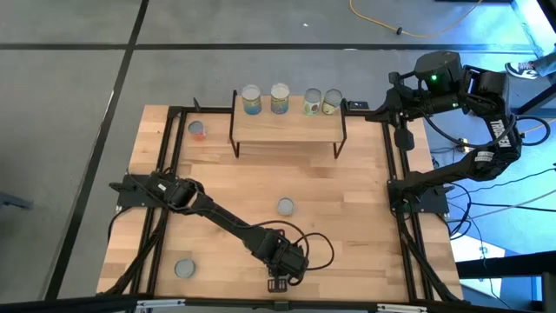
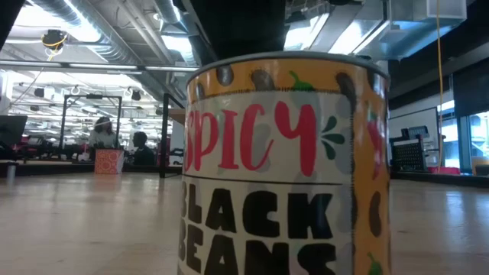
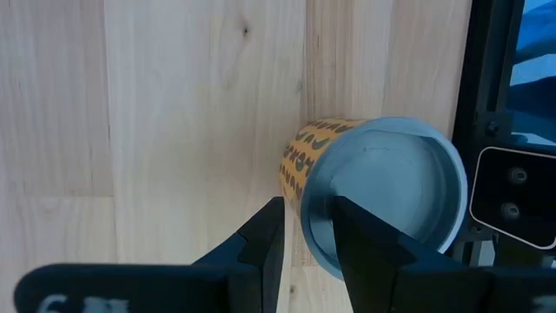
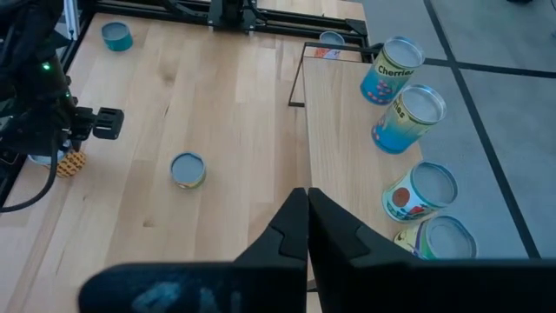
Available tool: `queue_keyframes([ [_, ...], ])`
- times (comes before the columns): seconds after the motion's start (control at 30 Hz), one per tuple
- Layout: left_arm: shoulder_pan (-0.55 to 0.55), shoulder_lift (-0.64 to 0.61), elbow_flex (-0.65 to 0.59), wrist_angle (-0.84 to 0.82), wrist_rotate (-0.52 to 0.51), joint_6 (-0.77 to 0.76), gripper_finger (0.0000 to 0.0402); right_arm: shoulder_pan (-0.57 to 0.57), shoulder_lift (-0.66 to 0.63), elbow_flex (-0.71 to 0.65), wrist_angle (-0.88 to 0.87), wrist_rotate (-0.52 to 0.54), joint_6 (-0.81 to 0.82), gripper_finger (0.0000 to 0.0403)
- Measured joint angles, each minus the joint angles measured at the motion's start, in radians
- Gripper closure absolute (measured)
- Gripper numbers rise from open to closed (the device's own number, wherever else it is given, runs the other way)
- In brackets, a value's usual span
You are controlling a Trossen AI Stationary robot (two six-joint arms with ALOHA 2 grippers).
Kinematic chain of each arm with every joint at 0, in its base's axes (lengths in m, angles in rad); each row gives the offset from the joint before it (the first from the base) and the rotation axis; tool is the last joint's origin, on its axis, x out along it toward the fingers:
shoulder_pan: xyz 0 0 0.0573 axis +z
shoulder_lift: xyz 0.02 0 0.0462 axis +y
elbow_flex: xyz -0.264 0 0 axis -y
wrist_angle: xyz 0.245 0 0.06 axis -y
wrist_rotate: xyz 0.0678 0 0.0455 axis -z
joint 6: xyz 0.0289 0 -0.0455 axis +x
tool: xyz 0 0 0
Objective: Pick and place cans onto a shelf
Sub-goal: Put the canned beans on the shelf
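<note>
Stretching under everything, the tabletop is carrying the shelf at its far edge, four cans standing on top; the left end effector is hovering narrowly parted over the yellow bean can at the near edge; the right end effector is waiting closed beside the shelf.

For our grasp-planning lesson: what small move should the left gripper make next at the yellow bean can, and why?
Probably close on the rim of the yellow bean can: the left gripper hangs over its rim, jaws slightly apart, straddling the rim wall. Right gripper waits shut by the shelf.
</note>
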Motion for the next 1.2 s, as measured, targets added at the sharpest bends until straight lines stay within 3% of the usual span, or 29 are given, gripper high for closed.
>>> queue_keyframes([
  [0.3,0.002,0.000,-0.001,-0.004,-0.010,0.001,0.0311,0.000,0.000,0.000,0.000,0.000,0.000,0.0398],
  [0.57,0.013,-0.002,-0.001,-0.005,-0.024,-0.106,0.0390,0.000,0.000,0.000,0.000,0.000,0.000,0.0398],
  [0.77,0.020,-0.002,0.004,-0.012,-0.026,-0.140,0.0397,-0.001,0.000,0.000,0.000,0.000,0.000,0.0398],
  [1.2,0.078,-0.050,0.220,-0.138,-0.030,-0.162,0.0400,-0.001,0.000,0.000,-0.001,0.000,0.000,0.0398],
])
